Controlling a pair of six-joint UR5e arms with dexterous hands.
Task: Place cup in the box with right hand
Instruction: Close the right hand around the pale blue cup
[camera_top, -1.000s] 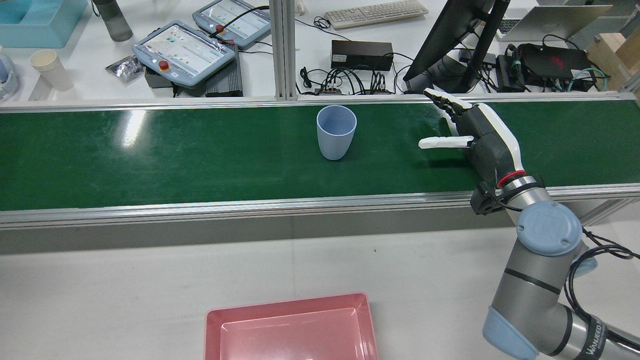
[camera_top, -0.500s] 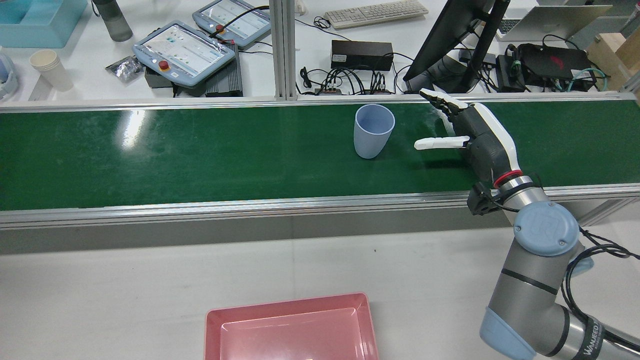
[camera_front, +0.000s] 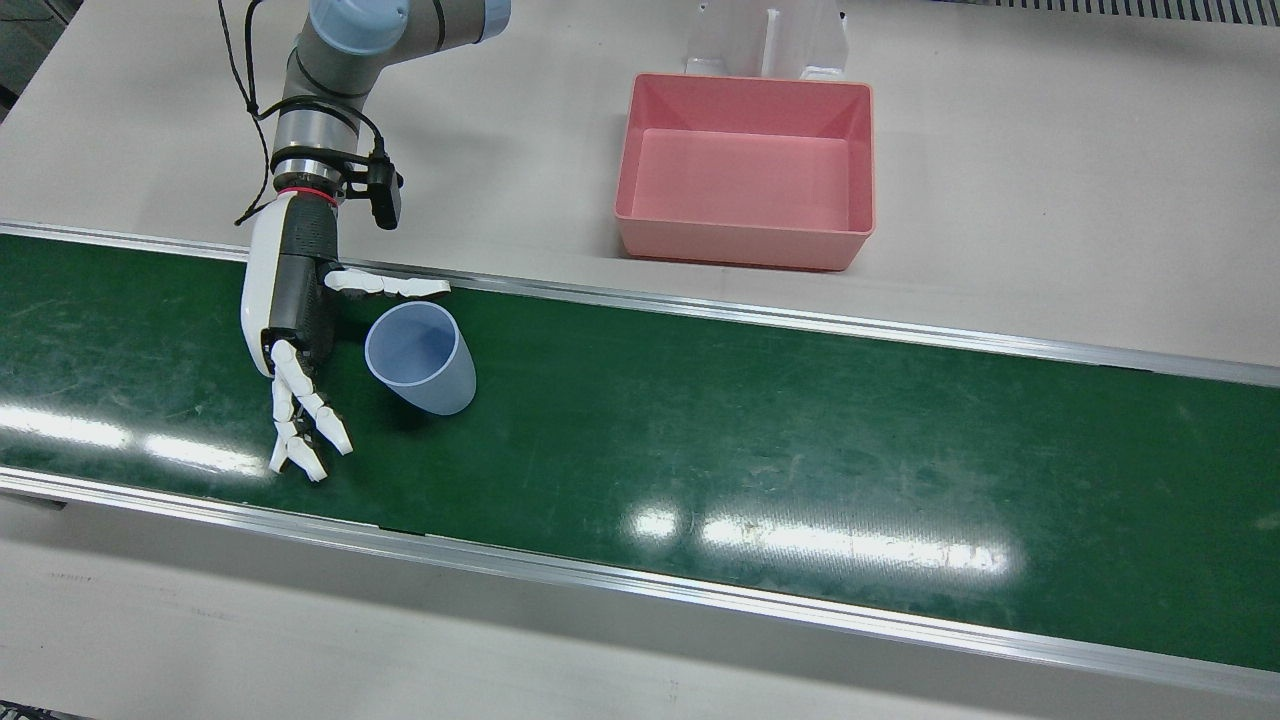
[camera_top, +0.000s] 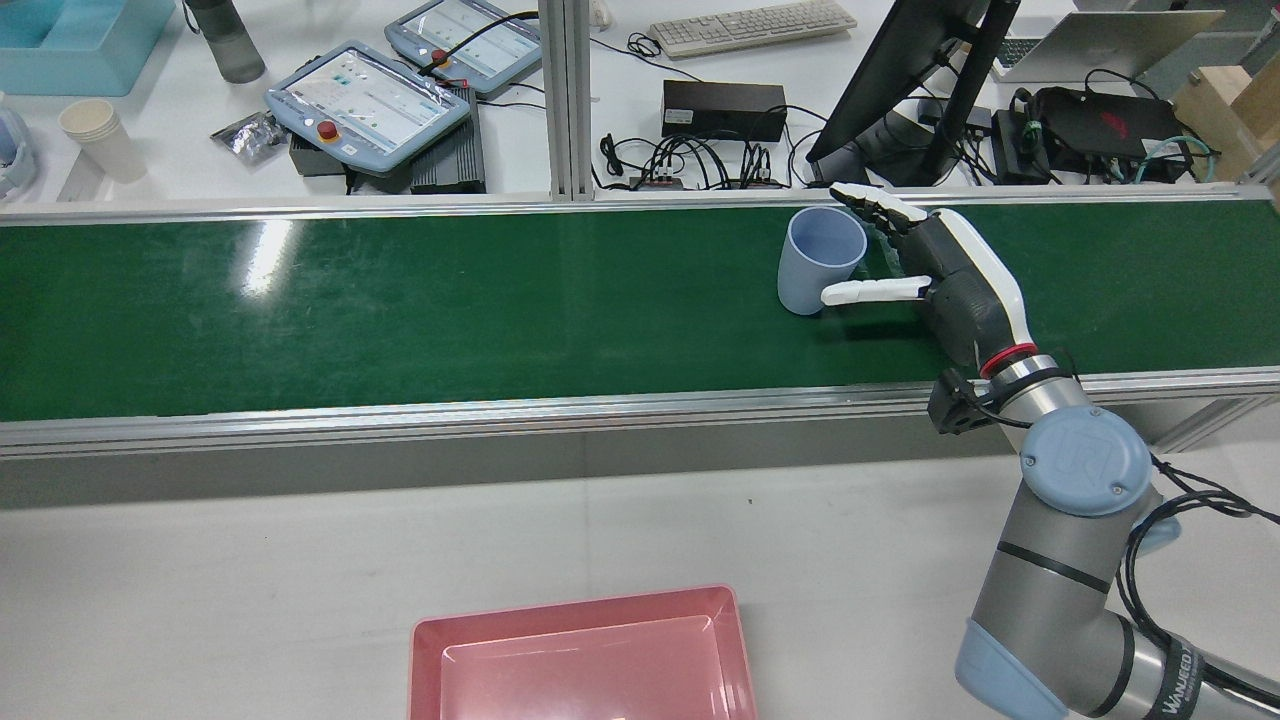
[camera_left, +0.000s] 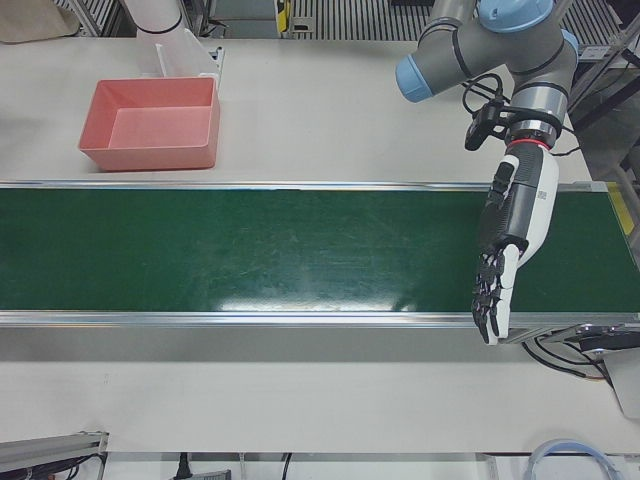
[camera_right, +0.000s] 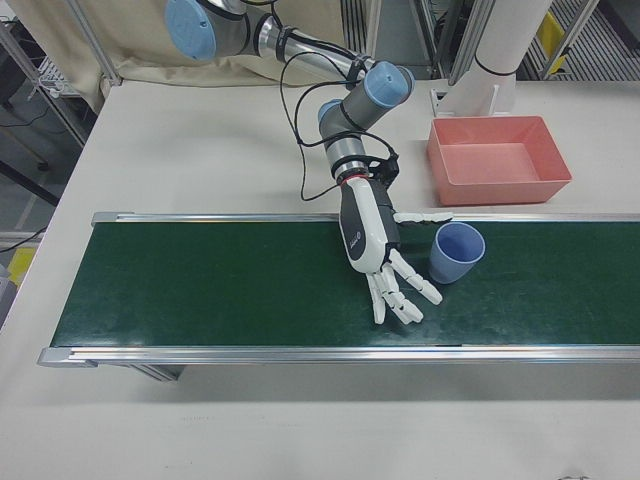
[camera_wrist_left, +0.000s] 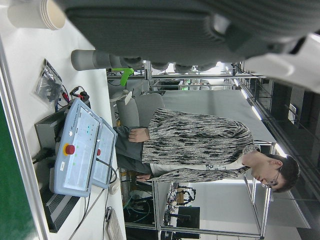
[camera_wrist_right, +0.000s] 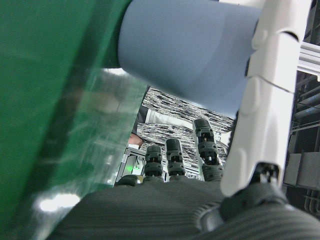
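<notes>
A light blue cup (camera_top: 812, 262) stands upright on the green belt (camera_top: 400, 320). It sits between the thumb and the spread fingers of my right hand (camera_top: 955, 275), which is open around it and not closed on it. The front view shows the cup (camera_front: 422, 360) just right of the right hand (camera_front: 290, 305), with the thumb along its rim. The cup (camera_right: 455, 252) and right hand (camera_right: 368, 238) also show in the right-front view. The cup (camera_wrist_right: 190, 50) fills the upper middle of the right hand view. The pink box (camera_top: 570, 607) lies on the table, empty. My left hand (camera_left: 512, 235) hangs open over the belt's far end.
The belt has raised aluminium rails (camera_top: 500, 408) between the cup and the box (camera_front: 745, 245). Beyond the belt are teach pendants (camera_top: 365, 100), a monitor stand (camera_top: 900, 90), cables and a paper cup stack (camera_top: 100, 138). A white pedestal (camera_front: 765, 40) stands behind the box.
The cup has travelled right along the belt, from well left of the right hand to between its thumb and fingers. The right hand has shifted slightly left and stayed open.
</notes>
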